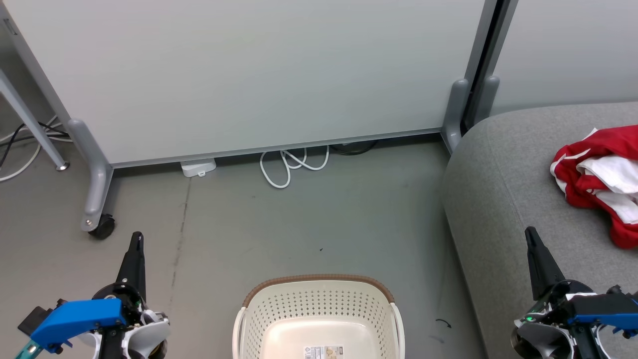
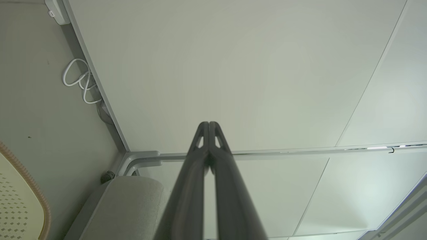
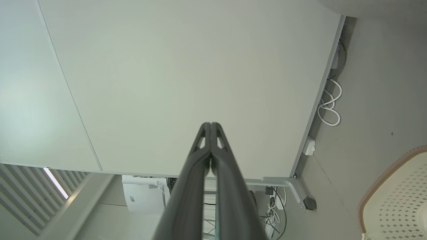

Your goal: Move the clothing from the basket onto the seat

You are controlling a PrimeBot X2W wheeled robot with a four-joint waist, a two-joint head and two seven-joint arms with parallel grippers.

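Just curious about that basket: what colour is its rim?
Brown, woven-looking rim on a cream basket; head view shows it best.

Right end effector fingers pressed together, pale partition panel, basket rim, coiled white cable.

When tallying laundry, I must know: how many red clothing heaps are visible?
1. A single red-and-white heap lies on the sofa, at the head view's right edge. It may hold more than one shirt; the basket shows a bare bottom.
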